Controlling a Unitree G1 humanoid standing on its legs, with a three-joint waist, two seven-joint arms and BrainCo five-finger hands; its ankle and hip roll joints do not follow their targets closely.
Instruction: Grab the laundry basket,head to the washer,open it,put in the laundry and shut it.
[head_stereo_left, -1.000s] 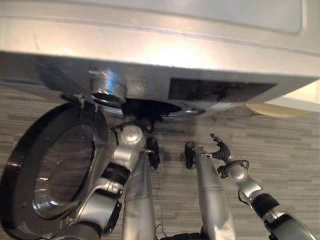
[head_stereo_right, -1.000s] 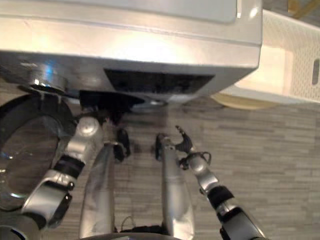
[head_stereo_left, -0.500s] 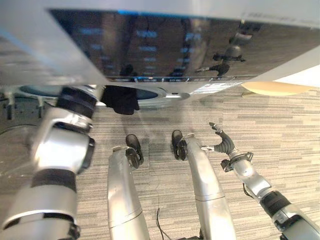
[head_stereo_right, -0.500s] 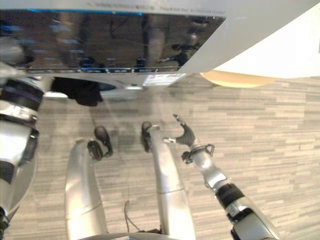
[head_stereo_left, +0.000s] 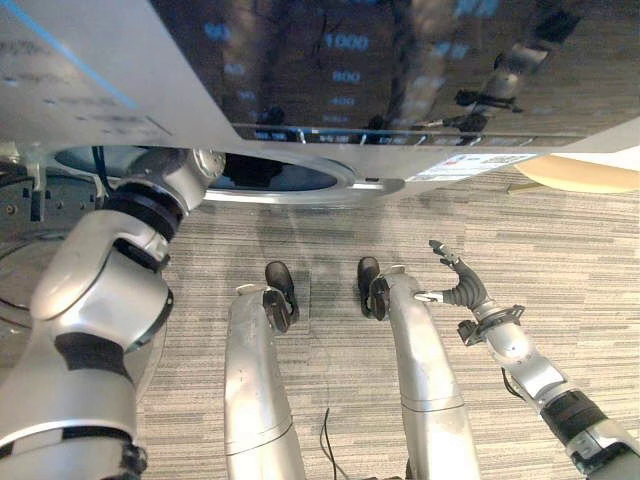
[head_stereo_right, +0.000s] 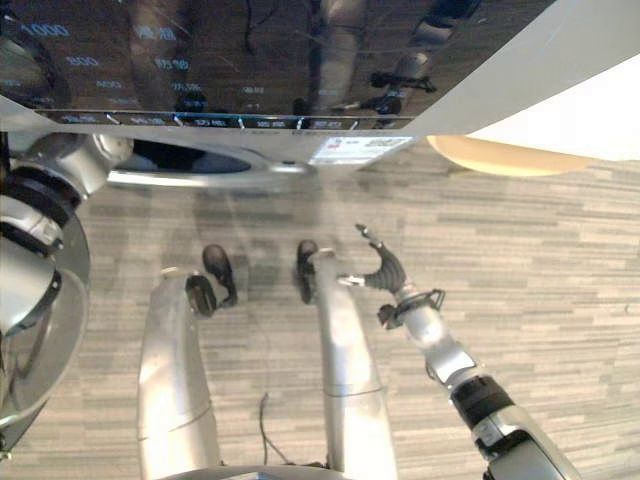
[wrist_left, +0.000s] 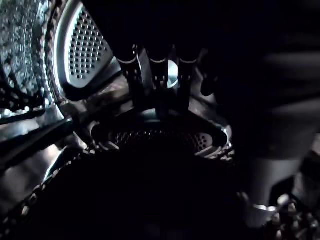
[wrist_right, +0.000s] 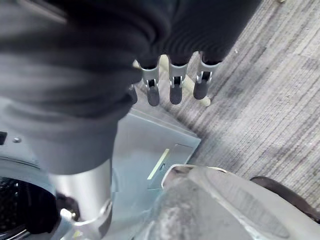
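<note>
A grey striped floor (head_stereo_left: 560, 240) is seen in the left eye view, with the washer (head_stereo_left: 330, 60) standing over it. The washer's round opening (head_stereo_left: 250, 178) is uncovered, and the left arm is reached into it, most likely to put laundry in the drum. The right hand (head_stereo_left: 458, 285) is held out over the floor with loose, spread fingers and nothing in it.

In the right eye view, a white laundry basket (head_stereo_right: 590, 110) is seen beside the washer, well apart from the right hand. What is in it cannot be told.

In the left wrist view, the left hand (wrist_left: 160, 75) is shown inside the shiny drum (wrist_left: 85, 50) full of small holes. Its fingers are straight. A dark heap, maybe laundry, lies below, but this cannot be told for sure.

In the right wrist view, straight fingers (wrist_right: 172, 87) are seen above the floor.
</note>
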